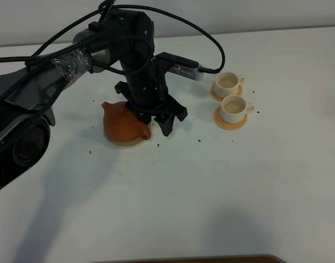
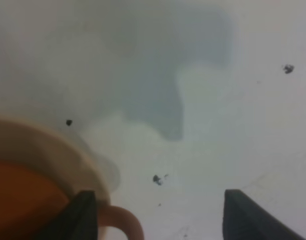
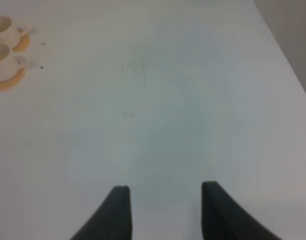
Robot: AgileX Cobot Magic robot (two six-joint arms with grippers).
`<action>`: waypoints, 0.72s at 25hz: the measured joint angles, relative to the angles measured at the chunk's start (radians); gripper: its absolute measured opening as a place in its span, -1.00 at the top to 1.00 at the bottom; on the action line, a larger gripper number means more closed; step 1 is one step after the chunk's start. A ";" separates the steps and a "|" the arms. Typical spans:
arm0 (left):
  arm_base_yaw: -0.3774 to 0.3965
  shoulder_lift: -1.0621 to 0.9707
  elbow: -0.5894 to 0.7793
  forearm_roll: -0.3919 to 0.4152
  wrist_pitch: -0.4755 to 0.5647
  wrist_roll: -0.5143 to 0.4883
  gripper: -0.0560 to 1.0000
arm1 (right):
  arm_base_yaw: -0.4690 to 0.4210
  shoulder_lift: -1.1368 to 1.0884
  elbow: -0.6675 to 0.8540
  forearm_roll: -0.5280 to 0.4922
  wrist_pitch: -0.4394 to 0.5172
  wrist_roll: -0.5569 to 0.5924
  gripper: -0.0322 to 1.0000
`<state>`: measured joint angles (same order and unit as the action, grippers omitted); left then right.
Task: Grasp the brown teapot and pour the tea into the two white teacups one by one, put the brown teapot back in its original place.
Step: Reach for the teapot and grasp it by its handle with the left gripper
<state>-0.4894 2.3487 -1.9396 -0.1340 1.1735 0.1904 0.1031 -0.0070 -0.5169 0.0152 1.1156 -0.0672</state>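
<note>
Teapot (image 1: 119, 121): squat, round, reddish-brown clay with a matte surface. It sits upright on the disc (image 1: 129, 144), a pale beige round whose rim shows just past the pot's base on the near side. The loop handle (image 1: 146, 132) faces right, toward the middle of the table (image 1: 211, 197). A short bump stands out at the pot's upper left. The lid is hidden under the gripper. The pot is left of centre, well apart from the cups.

Far cup (image 1: 228, 81) and near cup (image 1: 233, 108): small, white and upright, with handles to the right. Each is on its own orange-tan coaster (image 1: 231, 125), and the two sets stand just beside each other. Dark specks (image 1: 200, 140) lie scattered on the white top around the pot and cups.

Left arm (image 1: 74, 60): it reaches in from the left edge, wrapped in clear film with black cable looped over it, and the wrist is bent steeply down. The left gripper (image 2: 157, 205) hangs over the pot's right side. Its jaws are spread wide and grip nothing. In the left wrist view the handle loop lies between the fingers (image 2: 82, 217), close against one of them. Whether it touches cannot be told. The other finger is over bare table.

Right gripper (image 3: 165, 207): not in the high view. Its own camera shows the jaws parted over bare table with nothing between them, and the cups are far off.
</note>
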 joint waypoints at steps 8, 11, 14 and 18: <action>0.000 0.000 0.000 0.002 0.000 0.039 -0.20 | 0.000 0.000 0.000 0.000 0.000 0.000 0.23; 0.000 0.000 0.000 -0.008 0.000 0.042 -0.20 | 0.000 0.000 0.000 0.000 0.000 0.000 0.23; 0.000 0.000 0.000 -0.046 -0.002 0.037 -0.20 | 0.000 0.000 0.000 0.000 0.000 0.000 0.23; 0.000 0.000 0.000 -0.073 -0.017 -0.027 -0.20 | 0.000 0.000 0.000 0.000 0.000 0.000 0.23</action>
<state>-0.4894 2.3487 -1.9396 -0.2066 1.1567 0.1637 0.1031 -0.0070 -0.5169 0.0152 1.1156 -0.0672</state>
